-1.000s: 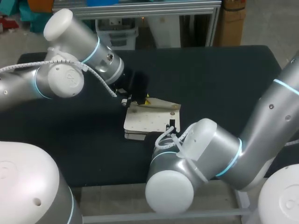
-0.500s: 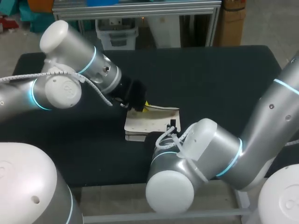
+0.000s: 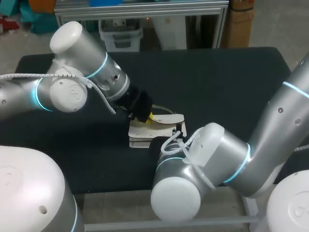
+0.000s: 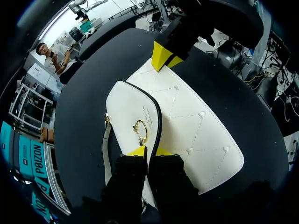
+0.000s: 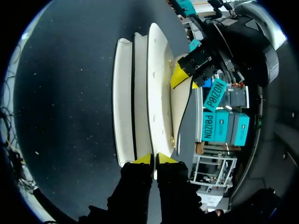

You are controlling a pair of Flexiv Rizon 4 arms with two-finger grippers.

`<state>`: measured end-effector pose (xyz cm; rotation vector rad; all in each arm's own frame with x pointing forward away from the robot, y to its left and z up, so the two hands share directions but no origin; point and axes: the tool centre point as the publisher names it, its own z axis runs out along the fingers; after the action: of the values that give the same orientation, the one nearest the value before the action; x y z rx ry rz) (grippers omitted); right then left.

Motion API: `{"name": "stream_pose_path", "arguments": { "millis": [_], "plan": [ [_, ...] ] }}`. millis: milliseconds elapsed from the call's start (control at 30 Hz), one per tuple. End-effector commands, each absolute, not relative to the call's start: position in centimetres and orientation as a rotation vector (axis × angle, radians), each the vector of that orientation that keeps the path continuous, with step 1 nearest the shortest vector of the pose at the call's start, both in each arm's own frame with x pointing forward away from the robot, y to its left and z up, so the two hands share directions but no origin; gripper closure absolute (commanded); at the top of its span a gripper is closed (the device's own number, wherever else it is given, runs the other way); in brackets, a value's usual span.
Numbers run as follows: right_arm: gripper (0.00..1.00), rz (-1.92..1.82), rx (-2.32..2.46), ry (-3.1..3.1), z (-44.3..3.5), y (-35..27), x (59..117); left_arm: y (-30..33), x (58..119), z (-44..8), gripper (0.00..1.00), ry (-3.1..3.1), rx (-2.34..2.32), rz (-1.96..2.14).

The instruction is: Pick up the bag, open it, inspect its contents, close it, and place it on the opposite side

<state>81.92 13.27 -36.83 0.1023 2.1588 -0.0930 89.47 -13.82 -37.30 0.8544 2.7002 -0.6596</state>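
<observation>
The white quilted bag (image 3: 145, 136) lay near the middle of the black table (image 3: 222, 82), its flap (image 4: 127, 107) lifted off the body. My left gripper (image 4: 148, 150) pinched the flap's dark-trimmed edge just beside the gold clasp (image 4: 139, 129). My right gripper (image 5: 154, 159) was clamped narrowly on the body's rim at the opposite end.

Note for you: right gripper (image 5: 154, 159) is clamped on the near edge of the white bag (image 5: 140, 93), one yellow tip on each side of a thin panel. Bag lies on the black table (image 5: 60, 93). Left gripper (image 5: 183, 78) meets the bag's lifted flap (image 5: 180, 108) at the far end.
</observation>
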Motion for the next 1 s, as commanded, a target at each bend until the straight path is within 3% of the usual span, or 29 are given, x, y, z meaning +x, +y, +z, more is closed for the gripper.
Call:
{"name": "stream_pose_path", "arguments": {
  "millis": [33,133,167,200,267,333,367,500,700,800,933,1000],
  "plan": [
    [1.0,-0.045,0.067,2.033,-36.9,12.8,81.4,-13.9,89.5,-38.5,1.0,2.724,0.89,-0.653],
    [1.0,-0.045,0.067,2.033,-36.9,12.8,81.4,-13.9,89.5,-38.5,1.0,2.729,0.913,-0.646],
    [1.0,-0.045,0.067,2.033,-36.9,12.8,81.4,-13.8,89.5,-38.5,0.87,2.73,0.922,-0.648],
    [1.0,-0.045,0.067,2.033,-36.9,12.8,81.4,-13.8,89.5,-38.5,0.65,2.729,0.923,-0.647],
    [1.0,-0.045,0.067,2.033,-36.9,12.8,81.4,-13.5,89.3,-38.4,0.52,2.714,0.921,-0.669],
    [1.0,-0.045,0.067,2.033,-36.9,12.8,81.4,-13.1,89.1,-38.2,0.21,2.699,0.897,-0.705],
    [1.0,-0.045,0.067,2.033,-36.9,12.8,81.4,-13.0,89.0,-38.0,0.15,2.69,0.884,-0.725],
    [1.0,-0.045,0.067,2.033,-36.9,12.8,81.4,-12.5,88.8,-37.3,0.11,2.643,0.834,-0.796],
    [1.0,-0.045,0.067,2.033,-36.9,12.8,81.4,-12.6,88.7,-35.1,0.14,2.573,0.721,-0.864],
    [1.0,-0.045,0.067,2.033,-36.9,12.8,81.4,-12.9,89.0,-34.1,0.23,2.55,0.699,-0.868],
    [1.0,-0.045,0.067,2.033,-36.9,12.8,81.4,-13.2,90.0,-33.3,0.24,2.535,0.671,-0.874],
    [1.0,-0.045,0.067,2.033,-36.9,12.8,81.4,-13.3,90.4,-32.9,0.41,2.538,0.657,-0.861]
  ]
}}
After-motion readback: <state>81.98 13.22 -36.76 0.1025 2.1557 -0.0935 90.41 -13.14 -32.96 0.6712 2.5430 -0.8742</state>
